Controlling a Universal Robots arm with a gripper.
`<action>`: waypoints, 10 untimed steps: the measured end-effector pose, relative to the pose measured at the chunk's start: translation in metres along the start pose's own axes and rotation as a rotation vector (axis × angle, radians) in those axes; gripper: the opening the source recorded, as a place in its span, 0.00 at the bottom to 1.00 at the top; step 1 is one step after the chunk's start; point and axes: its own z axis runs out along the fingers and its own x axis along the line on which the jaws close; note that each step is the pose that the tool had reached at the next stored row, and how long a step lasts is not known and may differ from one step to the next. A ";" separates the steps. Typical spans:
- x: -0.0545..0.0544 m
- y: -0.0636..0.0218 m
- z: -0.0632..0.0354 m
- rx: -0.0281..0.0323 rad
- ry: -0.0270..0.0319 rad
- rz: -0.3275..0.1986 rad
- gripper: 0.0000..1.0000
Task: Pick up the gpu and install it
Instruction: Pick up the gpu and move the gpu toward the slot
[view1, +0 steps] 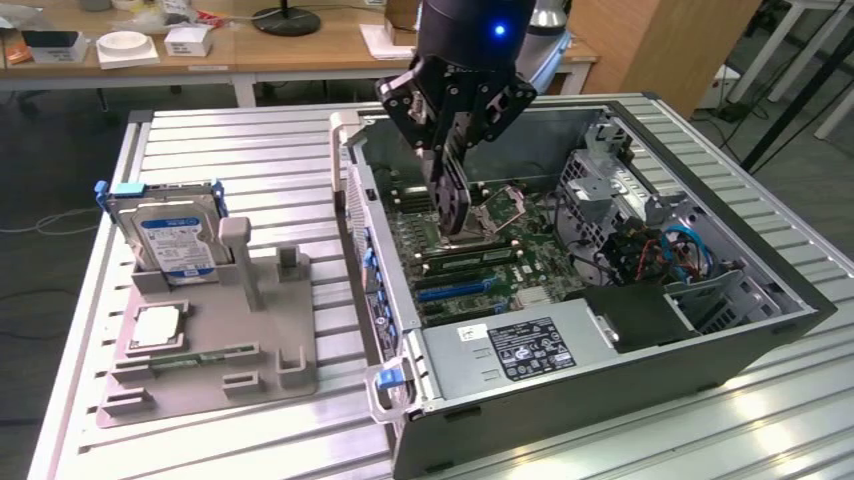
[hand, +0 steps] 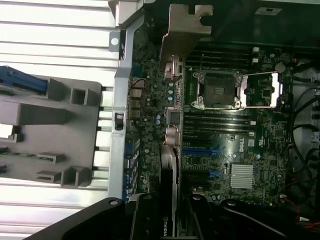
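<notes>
1. The fingers (view1: 481, 110) hang over the open computer box (view1: 747, 330), and they are clenched on the gpu (view1: 454, 200).
2. The gpu is a thin dark card. It hangs on its edge, going down from the fingers into the box.
3. Its low end is still well above the green board (view1: 514, 215) at the bottom of the box.
4. In the wrist view the gpu (hand: 167, 170) shows as a thin strip, with one finger on each side of it (hand: 145, 220).
5. The pale metal bracket (hand: 187, 22) is at the far end of the card, next to the back wall of the box.
6. On the board, just beside the card, are a square socket (hand: 220, 90) and some blue slots (hand: 200, 150).
7. A gray box with a black label (view1: 527, 345) sits in the near end of the computer box.
8. The computer box stands on a metal tabletop (view1: 240, 150) made of long strips.
9. On the exterior view's left, a gray holder (view1: 267, 330) lies on the tabletop, just beside the computer box.
10. A silver hard drive (view1: 171, 240) with a blue and white label stands up in the far end of the holder.
</notes>
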 end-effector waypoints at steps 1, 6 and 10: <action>-0.001 -0.0001 0.0001 0.0000 0.0001 -0.002 0.26; -0.007 -0.0003 0.0005 0.0000 0.0007 -0.009 0.26; -0.012 -0.0005 0.0008 0.0001 0.0011 -0.015 0.26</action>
